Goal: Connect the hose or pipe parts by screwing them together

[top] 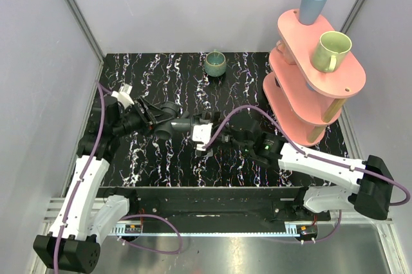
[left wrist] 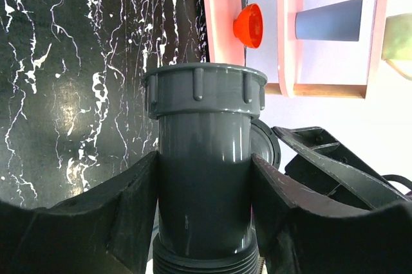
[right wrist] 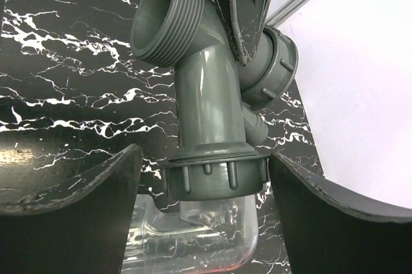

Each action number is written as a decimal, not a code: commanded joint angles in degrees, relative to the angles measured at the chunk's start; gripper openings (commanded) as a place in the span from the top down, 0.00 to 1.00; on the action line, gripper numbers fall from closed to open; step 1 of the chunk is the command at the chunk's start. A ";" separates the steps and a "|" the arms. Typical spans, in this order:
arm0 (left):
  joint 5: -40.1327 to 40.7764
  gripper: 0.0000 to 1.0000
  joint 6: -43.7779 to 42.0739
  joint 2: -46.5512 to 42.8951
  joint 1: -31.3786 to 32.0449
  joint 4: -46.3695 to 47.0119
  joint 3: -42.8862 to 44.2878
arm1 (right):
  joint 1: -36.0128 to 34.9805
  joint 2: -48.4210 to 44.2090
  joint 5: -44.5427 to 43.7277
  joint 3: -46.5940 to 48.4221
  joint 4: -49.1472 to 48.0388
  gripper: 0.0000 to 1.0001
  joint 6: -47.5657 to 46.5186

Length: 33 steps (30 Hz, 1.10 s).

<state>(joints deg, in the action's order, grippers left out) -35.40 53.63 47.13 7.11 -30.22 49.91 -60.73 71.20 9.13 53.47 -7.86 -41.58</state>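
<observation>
Nearest the lens, our left gripper (left wrist: 205, 181) clamps the dark grey plastic elbow pipe fitting (left wrist: 205, 132) at centre-left. Its long axis runs rightward to the dark grey plastic nut, straddled by the wide jaws of our right gripper (right wrist: 206, 158).

A black, white-veined marble-patterned tabletop (top: 161, 158) sits between pale grey walls (top: 193, 4); a pink three-tiered oval-shelved rack (top: 344, 80) stands at its right edge.
</observation>
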 commanded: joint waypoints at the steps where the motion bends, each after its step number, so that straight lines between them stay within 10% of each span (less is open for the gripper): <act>1: -1.96 1.00 -1.41 0.32 0.09 0.87 4.75 | -1.06 1.40 -4.38 1.90 0.83 0.17 -2.97; 8: -2.13 1.00 -6.60 1.82 0.09 -1.86 6.43 | -1.50 1.13 -3.50 2.07 3.46 0.21 -5.00; 15: -9.75 1.00 -10.74 3.23 0.18 2.43 5.47 | -1.41 2.80 -3.06 2.95 3.20 0.67 -2.90; 22: -11.80 1.00 -15.74 0.77 0.97 12.10 0.11 | -1.24 5.79 -0.08 6.64 4.87 0.93 6.05; 33: -15.22 1.00 -34.09 -0.20 3.52 12.46 -4.73 | 5.44 8.43 18.19 7.26 6.63 1.00 19.59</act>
<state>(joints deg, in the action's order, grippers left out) -37.28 26.87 48.90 7.84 -24.10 45.87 -56.58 78.00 15.66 58.59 0.84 -29.06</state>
